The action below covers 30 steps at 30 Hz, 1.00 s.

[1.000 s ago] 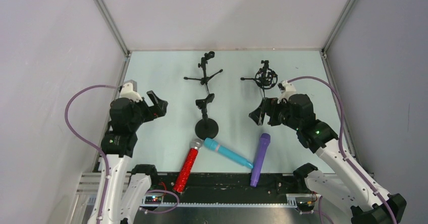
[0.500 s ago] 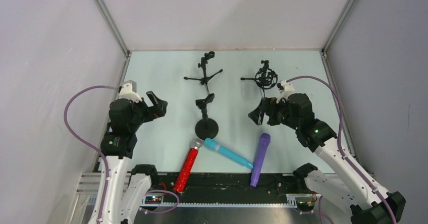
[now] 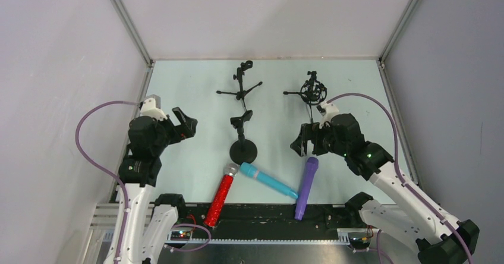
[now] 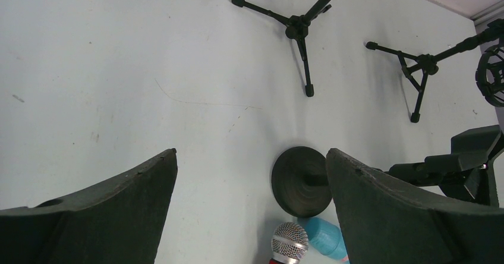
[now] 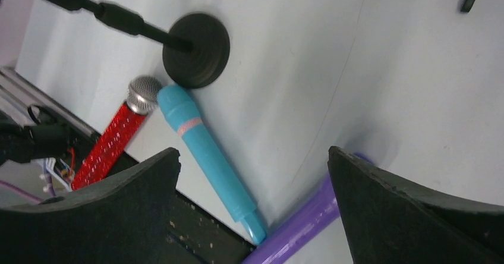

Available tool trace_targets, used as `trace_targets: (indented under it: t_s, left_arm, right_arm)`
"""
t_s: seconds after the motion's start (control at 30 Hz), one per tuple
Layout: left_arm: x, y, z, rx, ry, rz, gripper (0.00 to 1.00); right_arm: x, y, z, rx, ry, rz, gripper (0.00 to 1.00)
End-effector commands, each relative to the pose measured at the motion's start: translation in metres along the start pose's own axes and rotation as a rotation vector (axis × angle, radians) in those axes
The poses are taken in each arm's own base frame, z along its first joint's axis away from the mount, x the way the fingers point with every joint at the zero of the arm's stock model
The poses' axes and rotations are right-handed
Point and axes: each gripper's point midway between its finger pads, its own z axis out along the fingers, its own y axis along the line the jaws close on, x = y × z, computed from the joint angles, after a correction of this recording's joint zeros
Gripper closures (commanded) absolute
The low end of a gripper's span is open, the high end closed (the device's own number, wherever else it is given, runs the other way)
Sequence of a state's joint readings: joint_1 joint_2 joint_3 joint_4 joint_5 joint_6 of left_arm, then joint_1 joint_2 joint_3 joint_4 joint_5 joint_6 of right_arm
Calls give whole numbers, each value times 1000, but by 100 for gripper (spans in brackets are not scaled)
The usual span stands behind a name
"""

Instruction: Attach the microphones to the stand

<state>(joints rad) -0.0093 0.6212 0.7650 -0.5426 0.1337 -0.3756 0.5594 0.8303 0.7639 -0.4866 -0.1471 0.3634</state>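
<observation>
Three microphones lie at the table's near edge: a glittery red one (image 3: 221, 195) with a silver mesh head, a teal one (image 3: 268, 181) with a pink ring, and a purple one (image 3: 306, 187). The round-base stand (image 3: 243, 151) with its clip (image 3: 241, 120) stands just behind them. My right gripper (image 3: 300, 142) is open and empty, hovering just behind the purple microphone's head; its wrist view shows the purple (image 5: 303, 225), teal (image 5: 205, 151) and red (image 5: 113, 142) microphones between and under the open gripper (image 5: 252, 152). My left gripper (image 3: 185, 123) is open and empty, left of the stand, also seen in its wrist view (image 4: 251, 152).
A tripod stand (image 3: 241, 88) and a tripod stand with a round shock mount (image 3: 312, 91) stand at the back. The black rail (image 3: 261, 213) runs along the near edge under the microphone handles. Enclosure walls close in both sides.
My right gripper has moved nearer and slightly left, down toward the purple microphone's head. The left arm and the microphones have not moved.
</observation>
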Motion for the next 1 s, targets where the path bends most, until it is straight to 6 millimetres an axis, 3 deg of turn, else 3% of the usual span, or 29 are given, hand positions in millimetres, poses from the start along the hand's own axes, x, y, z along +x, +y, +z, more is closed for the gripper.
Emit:
trace_targets:
  t_s: [0.0, 0.23, 0.43, 0.63, 0.97]
  left_arm:
    - [-3, 0, -1, 1, -14, -12, 2]
    - [-3, -1, -1, 5, -15, -12, 2]
    - [-3, -1, -2, 7, -19, -11, 2]
    - [-3, -2, -2, 10, -21, -10, 2]
    - [-1, -3, 0, 17, -1, -13, 2]
  right_arm:
    - [14, 0, -6, 32, 50, -53, 0]
    - [48, 13, -6, 60, 151, -104, 0]
    - [84, 39, -3, 52, 225, -234, 1]
    - [106, 54, 21, 67, 273, -350, 0]
    - [119, 79, 60, -4, 306, -479, 1]
